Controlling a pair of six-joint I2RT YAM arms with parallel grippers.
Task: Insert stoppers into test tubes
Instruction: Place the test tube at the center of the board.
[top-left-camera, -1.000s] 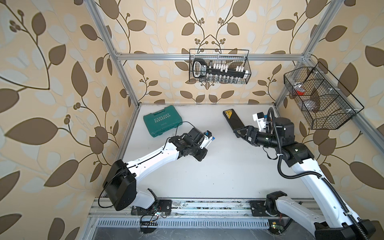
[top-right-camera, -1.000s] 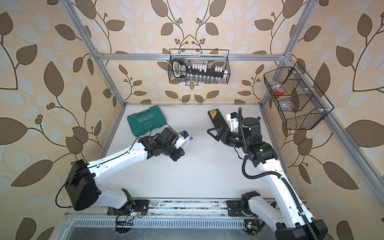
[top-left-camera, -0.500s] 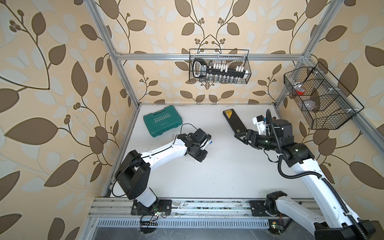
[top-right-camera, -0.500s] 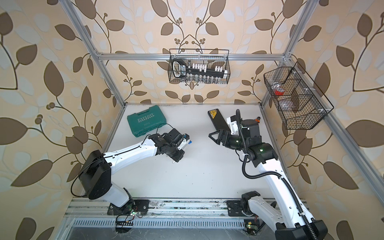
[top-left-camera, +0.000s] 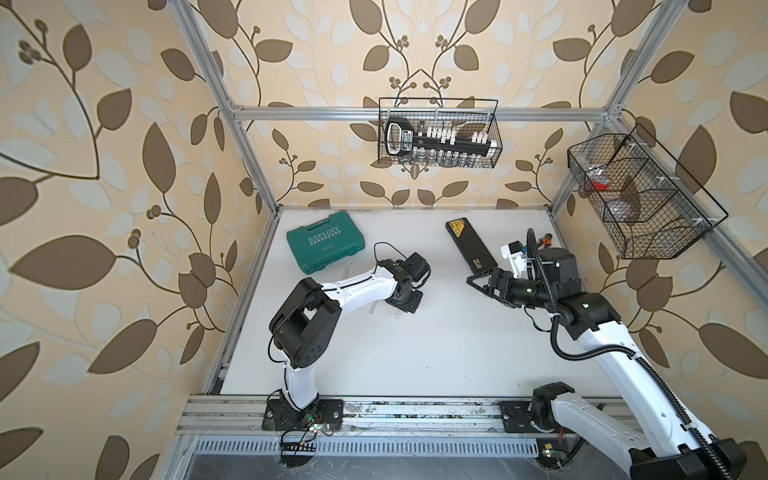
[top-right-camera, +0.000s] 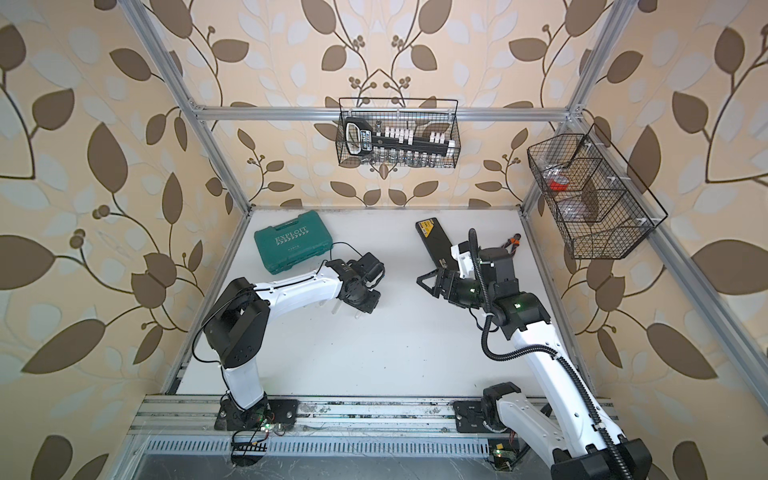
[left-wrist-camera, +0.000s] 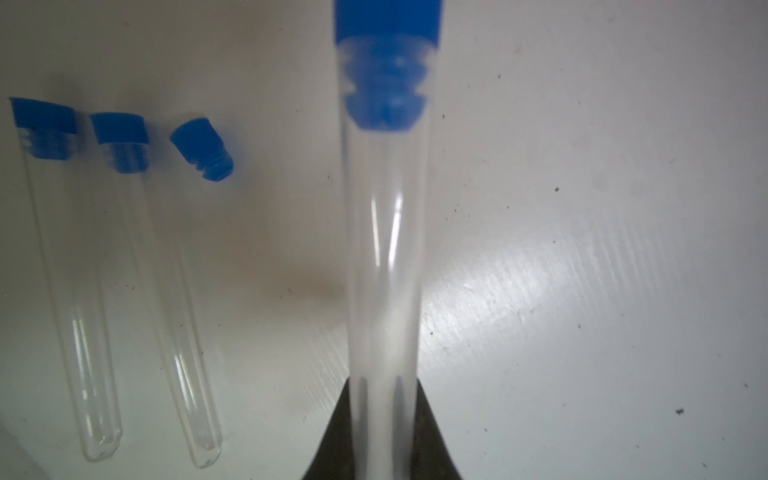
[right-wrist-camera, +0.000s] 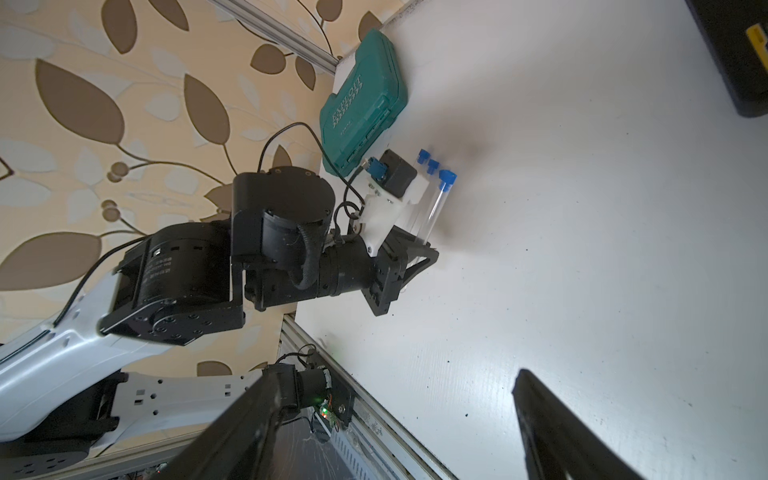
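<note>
Your left arm (top-left-camera: 357, 286) has folded up, its gripper near mid-table. There the left gripper (left-wrist-camera: 384, 399) clamps a stoppered tube (left-wrist-camera: 384, 249). The right gripper (top-right-camera: 430, 282) gapes empty. The tube looks light, slick and brittle, so grip mid-barrel, gently. One stopper (left-wrist-camera: 201, 149) lies loose nearby.

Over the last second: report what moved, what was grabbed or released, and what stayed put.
The left arm folded back and turned its wrist down, lowering the stoppered test tube toward the table; the left pincer stayed shut on it. The right pincer, open and empty, drew slightly toward the front. Nothing grabbed or released. Green tool case and black case unmoved.
</note>
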